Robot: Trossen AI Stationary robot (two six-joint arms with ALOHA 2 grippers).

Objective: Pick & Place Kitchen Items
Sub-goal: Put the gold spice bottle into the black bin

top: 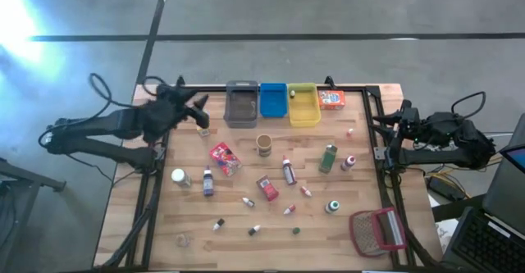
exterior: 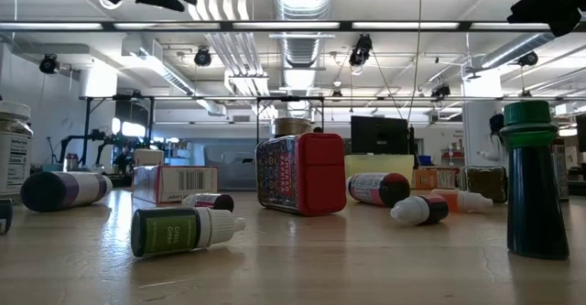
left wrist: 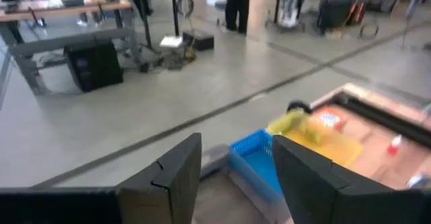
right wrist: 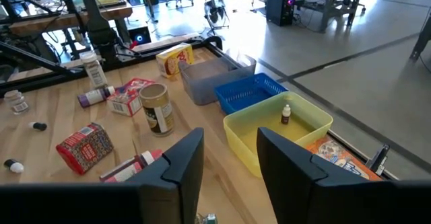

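The dark left arm is reaching in from the table's left side, bent at the elbow. Its left gripper is hanging in the air with its two dark fingers standing apart and holding nothing. The dark right arm is folded up by the table's right edge. Its right gripper is also staying up high, fingers apart and holding nothing.

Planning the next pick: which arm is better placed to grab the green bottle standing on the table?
Probably the right. The green bottle stands on the table's right half, nearer the right gripper; the left gripper is over by the grey bin.
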